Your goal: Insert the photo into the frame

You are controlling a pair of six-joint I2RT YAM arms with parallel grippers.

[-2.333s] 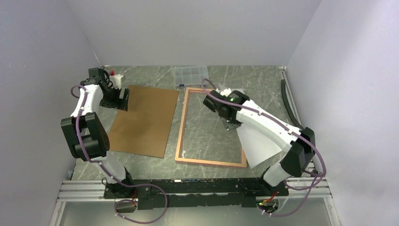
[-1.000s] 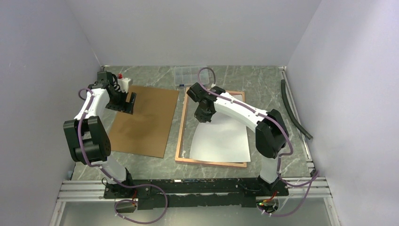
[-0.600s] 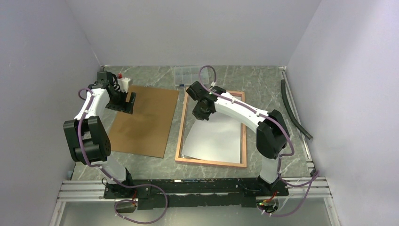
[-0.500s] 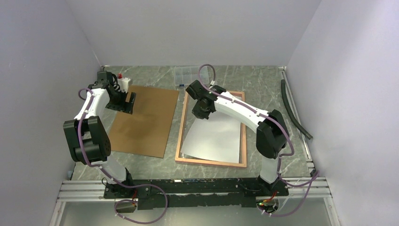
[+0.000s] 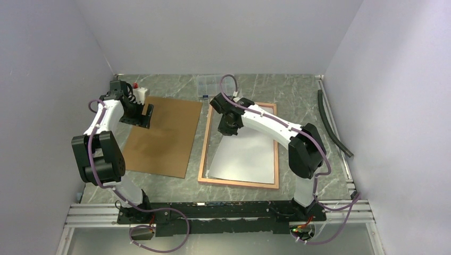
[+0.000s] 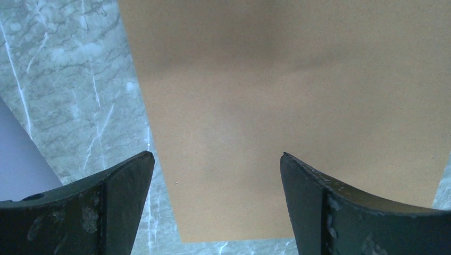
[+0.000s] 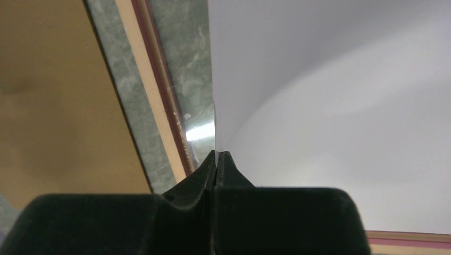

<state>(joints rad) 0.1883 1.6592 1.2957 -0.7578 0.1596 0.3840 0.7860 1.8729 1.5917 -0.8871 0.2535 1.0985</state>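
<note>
Well along, by the look of it. Clamped fully shut with the right pincer [image 7: 218, 156] on the far left corner of the photo [image 5: 245, 158]. Only the photo's white back on show, spread from that pincer toward the bases and lying inside the frame [image 5: 239, 184]. Near end flat on the pane, far end bowed up to the fingertips. Hard to tell whether the edges sit true against the rails.

Left to do, at a guess: lower that corner, let go, press flat, then likely cover with the brown board [image 5: 162, 137] lying left of the frame. Hanging wide open above the board's far left part with the left pincer [image 6: 215, 162], gripping nothing.

Under everything, a grey-green marbled table [image 5: 287, 87] veined in white. Beyond the right pincer, against the back wall, a clear box [image 5: 215, 83]. Well off to the pincer's right, a black hose [image 5: 330, 125] lying along the table's edge. Closed in at back and both sides by plain pale lilac walls. Evenly lit, no hard shadows.
</note>
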